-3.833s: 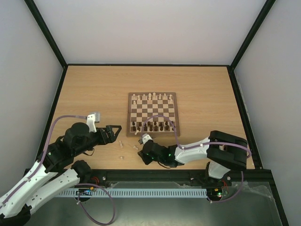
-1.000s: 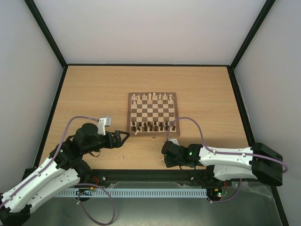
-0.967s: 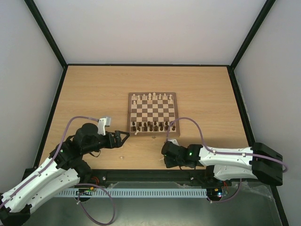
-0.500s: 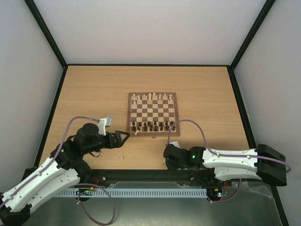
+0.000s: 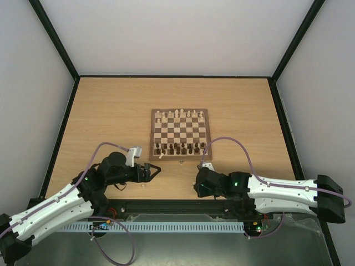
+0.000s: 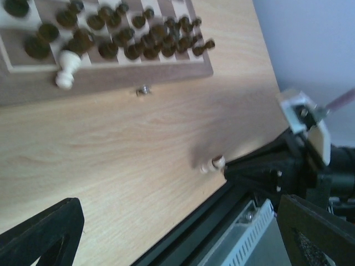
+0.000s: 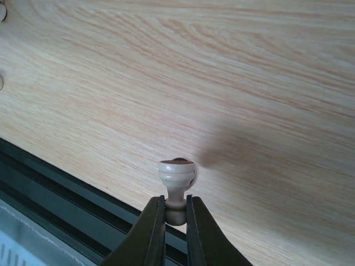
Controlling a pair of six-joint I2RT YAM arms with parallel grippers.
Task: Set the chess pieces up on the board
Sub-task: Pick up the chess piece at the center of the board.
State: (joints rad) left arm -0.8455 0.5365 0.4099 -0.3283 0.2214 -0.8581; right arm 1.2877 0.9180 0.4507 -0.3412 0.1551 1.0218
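Right tool: fingers together, clamped on the narrow end of one pale piece. The wide end points away from the fingers. It sits low over the counter by the near rail, with its shadow on the wood just beside it. Can't tell if it touches the counter. It's well short of the board, off the board's near-right corner.

Left tool: fingers wide apart, nothing between them. It hangs over bare counter off the board's near-left corner.

Board state:
- Pale row stands along the far edge.
- Dark pieces fill the near rows.
- One tipped pale piece leans on the near-left border, just beside the dark pieces.
- Clasp is on the near edge.

Two more loose pale pieces lie on the counter, near the left tool and off the board.
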